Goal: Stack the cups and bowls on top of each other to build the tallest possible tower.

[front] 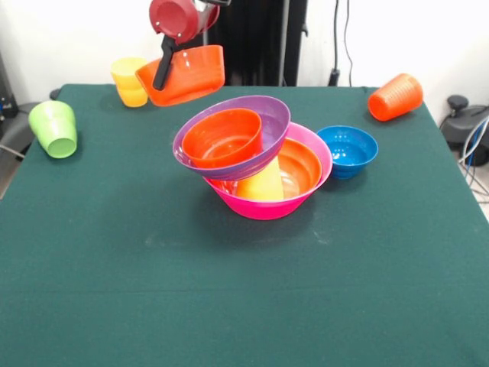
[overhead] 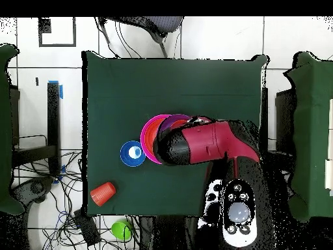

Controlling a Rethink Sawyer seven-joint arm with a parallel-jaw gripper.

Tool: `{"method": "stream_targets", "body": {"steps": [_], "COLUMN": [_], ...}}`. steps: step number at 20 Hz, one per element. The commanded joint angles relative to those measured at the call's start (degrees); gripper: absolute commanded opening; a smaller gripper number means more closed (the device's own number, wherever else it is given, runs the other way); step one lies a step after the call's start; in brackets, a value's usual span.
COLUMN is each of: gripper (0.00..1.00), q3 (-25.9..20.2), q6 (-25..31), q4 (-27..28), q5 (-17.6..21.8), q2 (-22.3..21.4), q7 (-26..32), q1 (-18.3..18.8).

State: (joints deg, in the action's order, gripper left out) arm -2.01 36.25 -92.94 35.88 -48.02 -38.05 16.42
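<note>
My gripper (front: 161, 78) is shut on the rim of a small orange bowl (front: 189, 75), which hangs tilted in the air at the far left, above and behind the tower. The tower's base is the largest pink bowl (front: 267, 205). A large orange bowl (front: 304, 164) and a yellow cup (front: 261, 185) sit inside it. A purple bowl (front: 263, 115) leans on top, holding another small orange bowl (front: 223, 138). From overhead my arm (overhead: 205, 143) covers most of the tower; only the edges of the pink, purple and orange bowls show.
A blue bowl (front: 348, 151) (overhead: 132, 153) stands right beside the tower. An orange cup (front: 395, 96) (overhead: 103, 193) lies on its side at the far right corner. A yellow cup (front: 128, 82) stands behind the held bowl. A green cup (front: 53, 128) lies at the left edge.
</note>
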Motion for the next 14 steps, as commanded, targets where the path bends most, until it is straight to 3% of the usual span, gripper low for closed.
{"method": "stream_targets", "body": {"steps": [1, 14], "gripper": [0.00, 0.00], "q3": [-0.3, 2.6], "q6": [-3.4, -7.8], "q4": [-1.2, -1.8], "q5": [0.8, -0.2], "q2": [5.2, 7.6], "q7": [-13.2, -16.3], "q1": [-1.9, -3.9]}}
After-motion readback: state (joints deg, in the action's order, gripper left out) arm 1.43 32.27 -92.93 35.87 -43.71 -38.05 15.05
